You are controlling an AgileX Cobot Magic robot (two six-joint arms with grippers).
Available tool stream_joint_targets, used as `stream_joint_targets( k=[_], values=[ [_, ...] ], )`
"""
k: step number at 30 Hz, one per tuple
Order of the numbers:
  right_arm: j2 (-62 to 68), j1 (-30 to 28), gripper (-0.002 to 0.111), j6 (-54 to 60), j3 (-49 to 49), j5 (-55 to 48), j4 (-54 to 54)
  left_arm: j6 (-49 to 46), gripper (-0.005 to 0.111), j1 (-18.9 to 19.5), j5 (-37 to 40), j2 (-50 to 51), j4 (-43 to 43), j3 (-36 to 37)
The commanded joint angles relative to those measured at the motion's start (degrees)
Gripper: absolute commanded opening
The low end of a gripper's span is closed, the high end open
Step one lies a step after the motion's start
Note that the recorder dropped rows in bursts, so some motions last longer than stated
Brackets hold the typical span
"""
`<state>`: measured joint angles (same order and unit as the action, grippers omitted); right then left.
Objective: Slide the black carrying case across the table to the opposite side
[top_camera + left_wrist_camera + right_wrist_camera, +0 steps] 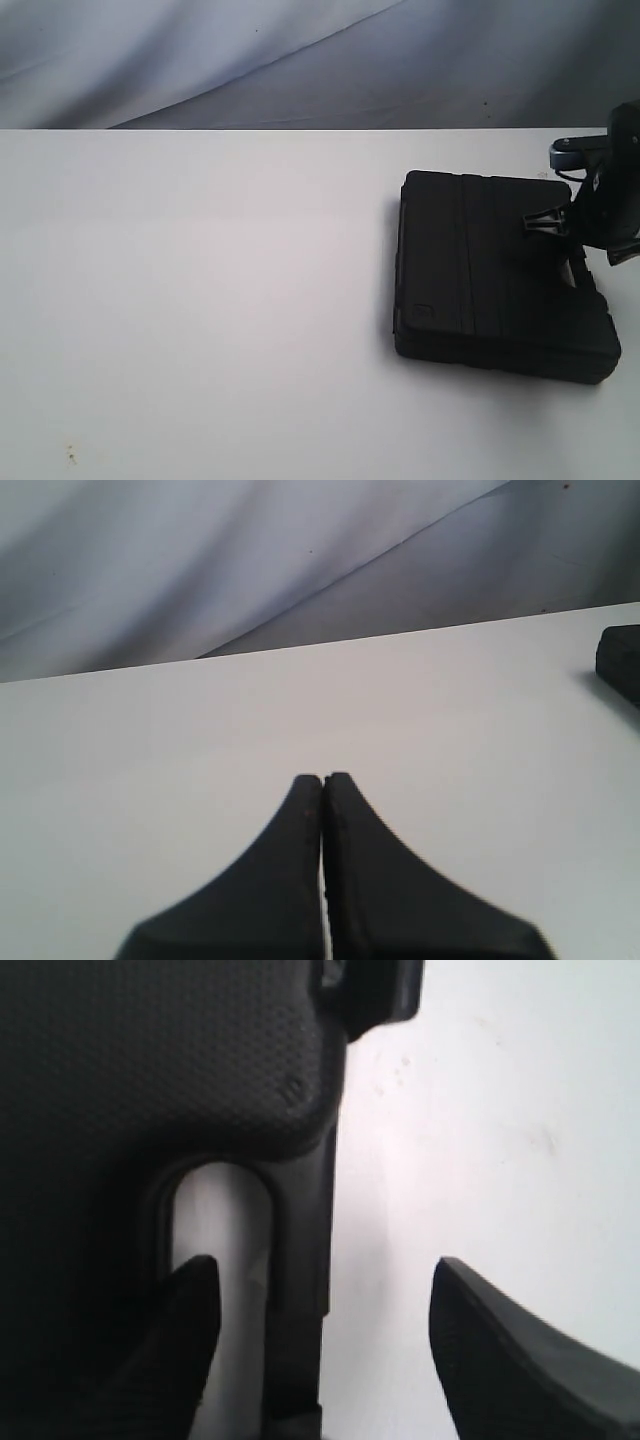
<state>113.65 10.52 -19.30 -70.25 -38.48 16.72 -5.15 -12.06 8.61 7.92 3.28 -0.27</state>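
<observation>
**Item 1. Desk** (200, 300). White and plain, it is filling most of the exterior view. A few small specks (70, 455) are showing toward 7 o'clock.

**Item 2. Case** (490, 270). Black with a pebbled surface and a ribbed lid. It is lying flat on the desk, lid up, toward 3 o'clock in the exterior view. Its handle (300, 1230) is facing 3 o'clock. White desk is showing through the slot (220, 1220) behind the handle.

**Item 3. Right tool** (583, 238). It is reaching down over the case's 3 o'clock side. The jaws are standing wide apart and straddling the handle. One finger (170, 1350) is sitting in the slot and the other (500, 1350) is hanging over bare desk outside the case. Neither finger is pressing on the handle, so the tool is holding nothing.

**Item 4. Left tool** (322, 780). It is showing in its own wrist view only. The two fingers are pressing flat together with nothing between them. It is hovering over bare desk, and one corner of the case is showing well apart from it.

**Item 5. Cloth** (250, 60). Grey and creased, it is hanging behind the desk at 12 o'clock.
</observation>
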Motion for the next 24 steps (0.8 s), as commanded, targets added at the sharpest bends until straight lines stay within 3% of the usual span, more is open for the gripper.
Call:
stream_joint_targets(
  k=[1,5,8,10,15,24],
  values=[
    [-3.6,0.2,0.057,-0.9,0.2,2.1,-0.9,0.2,0.000,0.2,-0.6,-0.4,0.0,0.3],
    [-5.1,0.2,0.057,-1.6,0.2,2.1,-0.4,0.2,0.000,0.2,-0.6,-0.4,0.0,0.3],
    [-6.2,0.2,0.051,-1.8,0.2,2.8,1.0,0.2,0.000,0.2,-0.6,-0.4,0.0,0.3],
    [-7.6,0.2,0.041,-1.8,0.2,4.1,1.0,0.2,0.000,0.2,-0.6,-0.4,0.0,0.3],
    [-12.0,0.2,0.002,-1.8,0.2,8.6,0.8,0.2,0.000,0.2,-0.6,-0.4,0.0,0.3],
    [-25.1,0.4,0.000,4.8,11.7,30.9,0.8,0.2,0.000,0.2,-0.6,-0.4,0.0,0.3]
  ],
)
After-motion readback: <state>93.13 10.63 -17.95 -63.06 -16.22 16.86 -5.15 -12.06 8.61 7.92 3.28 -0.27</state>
